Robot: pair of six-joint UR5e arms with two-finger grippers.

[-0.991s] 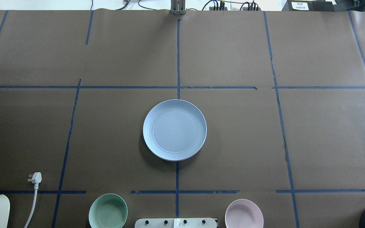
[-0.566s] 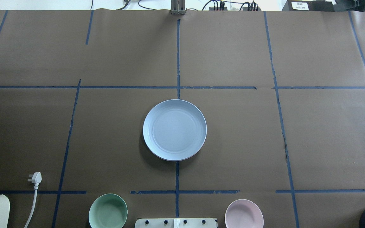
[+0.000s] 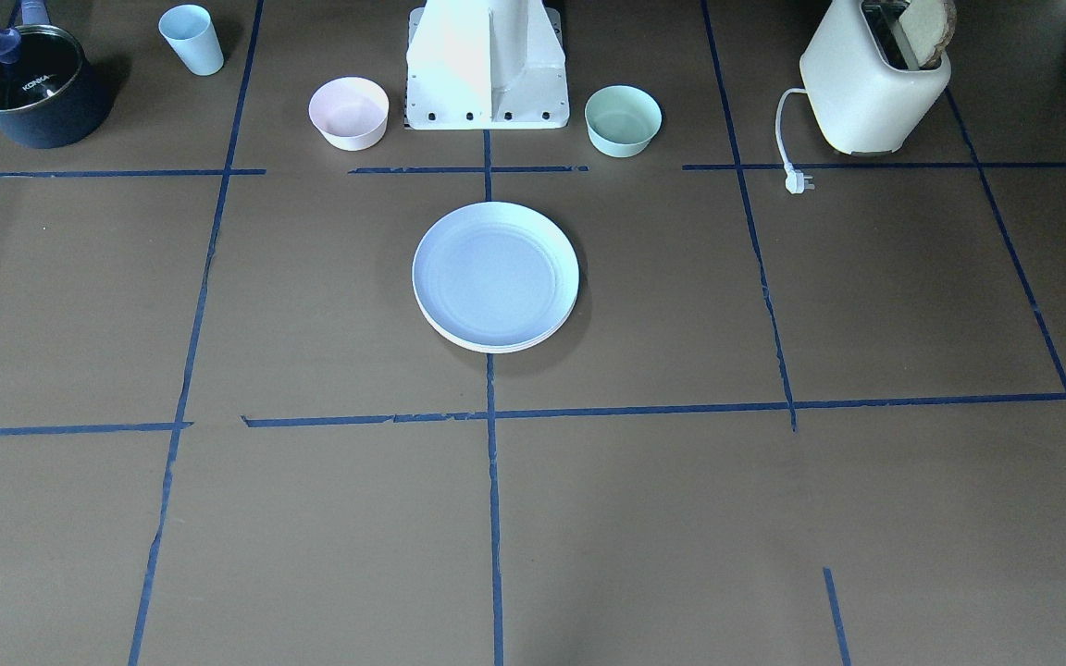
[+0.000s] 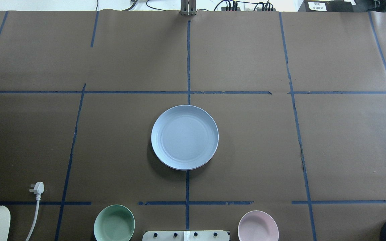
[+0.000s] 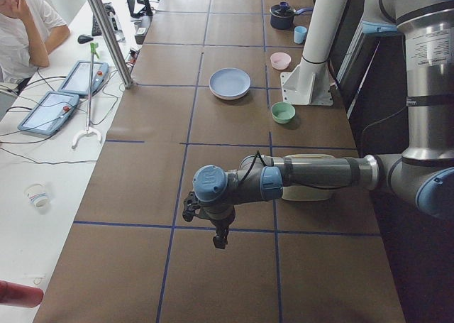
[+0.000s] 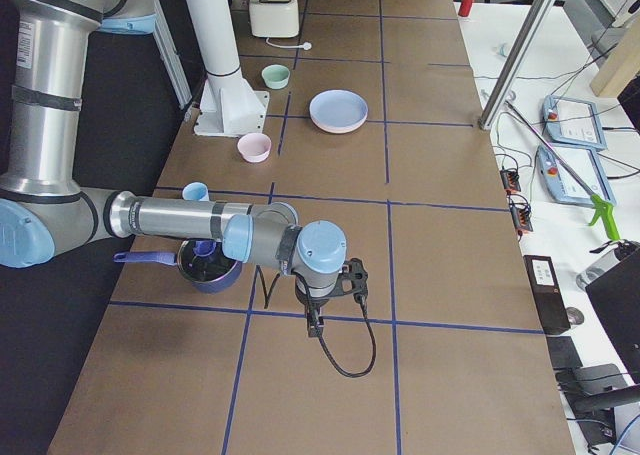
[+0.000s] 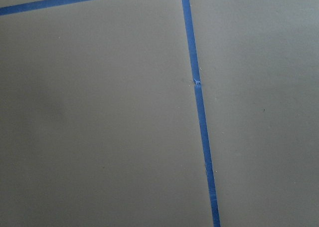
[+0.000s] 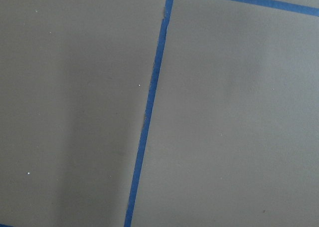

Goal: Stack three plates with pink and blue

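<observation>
Both tip-down: L hand (image 5: 219,242), R hand (image 6: 314,327)

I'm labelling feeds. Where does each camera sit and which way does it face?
Front-facing: across the table, facing the robot, down on the blue plate; only the base shows.
Overhead: behind the robot, looking forward, down; base edge only.
Exterior left: table's left end; left arm, left claw near.
Exterior right: right end; right arm, right claw near.
Left wrist: down on blue tape; no claw shows.
Right wrist: likewise.
Shared: front-facing and overhead both show the mint bowl.
</observation>
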